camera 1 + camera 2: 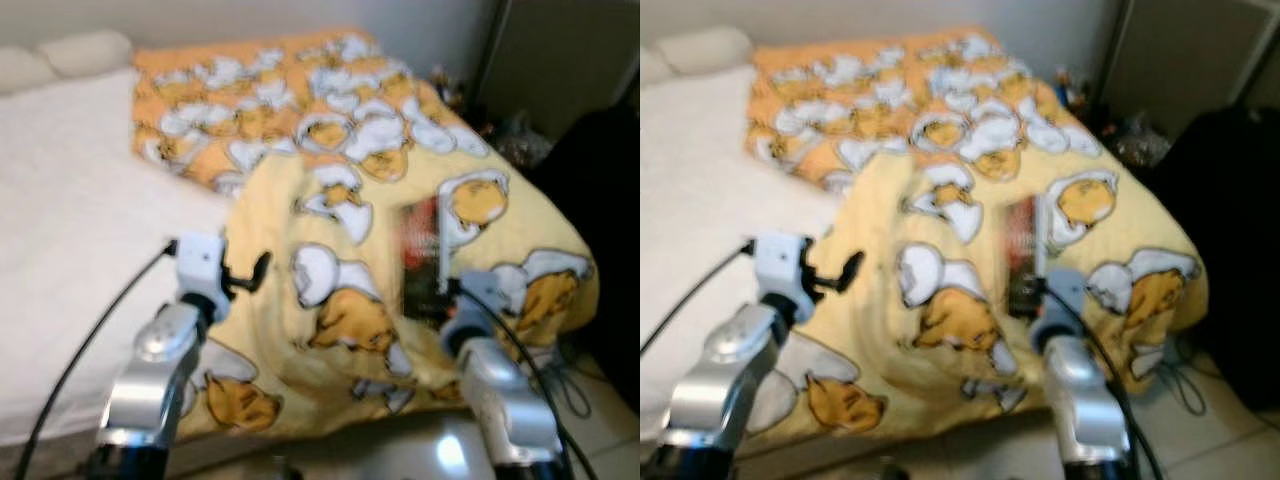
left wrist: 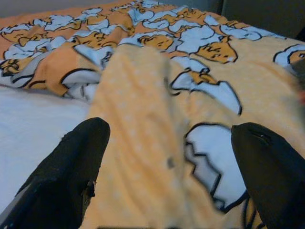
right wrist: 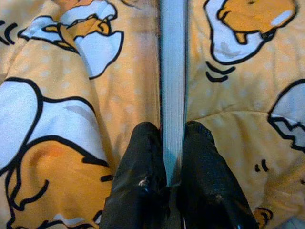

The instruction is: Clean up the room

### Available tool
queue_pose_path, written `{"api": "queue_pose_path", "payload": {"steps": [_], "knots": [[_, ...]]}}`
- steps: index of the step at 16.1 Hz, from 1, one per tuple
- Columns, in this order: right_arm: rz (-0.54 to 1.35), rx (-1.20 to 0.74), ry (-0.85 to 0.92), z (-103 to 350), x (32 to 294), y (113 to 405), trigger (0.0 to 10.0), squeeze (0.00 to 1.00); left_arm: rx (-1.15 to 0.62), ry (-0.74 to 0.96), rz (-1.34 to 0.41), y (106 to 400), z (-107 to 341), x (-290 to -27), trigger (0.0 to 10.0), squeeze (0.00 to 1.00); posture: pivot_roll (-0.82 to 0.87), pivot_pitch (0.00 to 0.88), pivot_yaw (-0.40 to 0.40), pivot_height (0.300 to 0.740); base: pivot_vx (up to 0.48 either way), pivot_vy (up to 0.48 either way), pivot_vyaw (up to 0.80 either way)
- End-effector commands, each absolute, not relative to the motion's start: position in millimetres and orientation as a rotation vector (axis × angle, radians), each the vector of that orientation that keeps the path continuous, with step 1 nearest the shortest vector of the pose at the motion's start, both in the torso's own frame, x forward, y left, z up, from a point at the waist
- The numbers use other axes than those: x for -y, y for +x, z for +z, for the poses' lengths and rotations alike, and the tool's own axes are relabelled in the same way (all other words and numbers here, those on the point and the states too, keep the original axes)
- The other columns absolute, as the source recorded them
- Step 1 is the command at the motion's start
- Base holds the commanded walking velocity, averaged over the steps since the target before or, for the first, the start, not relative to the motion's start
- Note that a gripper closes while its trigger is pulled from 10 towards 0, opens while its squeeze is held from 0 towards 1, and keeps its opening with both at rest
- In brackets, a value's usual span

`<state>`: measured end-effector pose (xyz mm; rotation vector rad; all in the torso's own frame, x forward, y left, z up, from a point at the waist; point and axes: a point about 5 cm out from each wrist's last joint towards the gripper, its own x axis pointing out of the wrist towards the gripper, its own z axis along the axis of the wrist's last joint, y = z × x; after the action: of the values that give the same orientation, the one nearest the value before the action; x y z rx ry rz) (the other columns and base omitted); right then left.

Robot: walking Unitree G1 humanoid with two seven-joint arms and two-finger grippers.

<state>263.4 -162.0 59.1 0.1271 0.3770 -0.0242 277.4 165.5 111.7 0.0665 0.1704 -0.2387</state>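
A big yellow blanket [image 1: 340, 300] with egg cartoon pictures lies bunched up on the bed [image 1: 70, 250]. It covers the right part of the bed and hangs down over the edge at the near end. The white sheet shows on the left part of the bed. A pillow [image 1: 85, 50] sits at the far end, by the wall.

The right gripper [image 3: 172, 143] is over the blanket, near its hanging edge. Its jaws are closed tight on a thin book [image 1: 425, 255]. From the wrist view, the book is seen from its edge as a pale strip between the two black fingers [image 3: 143, 162]. From the head views, the book stands up in front of the blanket and has a dark red and black cover.

The left gripper [image 2: 169, 162] is held above the blanket, close to where the blanket meets the white sheet. Its jaws are wide open and hold nothing.

A dark thing [image 1: 600, 220] stands on the floor to the right of the bed.
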Motion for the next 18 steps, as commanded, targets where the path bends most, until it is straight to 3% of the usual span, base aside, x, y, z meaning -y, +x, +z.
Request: {"api": "queue_pose_path", "payload": {"steps": [1,18], "knots": [[0.000,-0.305,0.138,73.7,155.2,270.3,10.0,0.00,-0.169,0.087,-0.210,278.0,113.8,-175.5,10.0,0.00,0.08,0.000,0.032,0.740,0.000,0.442,0.00],[0.149,-0.190,0.093,103.3,144.9,292.8,10.0,0.00,-0.121,0.076,-0.134,296.3,123.2,-182.1,10.0,0.00,0.09,0.000,0.010,0.740,0.000,0.445,0.00]]}}
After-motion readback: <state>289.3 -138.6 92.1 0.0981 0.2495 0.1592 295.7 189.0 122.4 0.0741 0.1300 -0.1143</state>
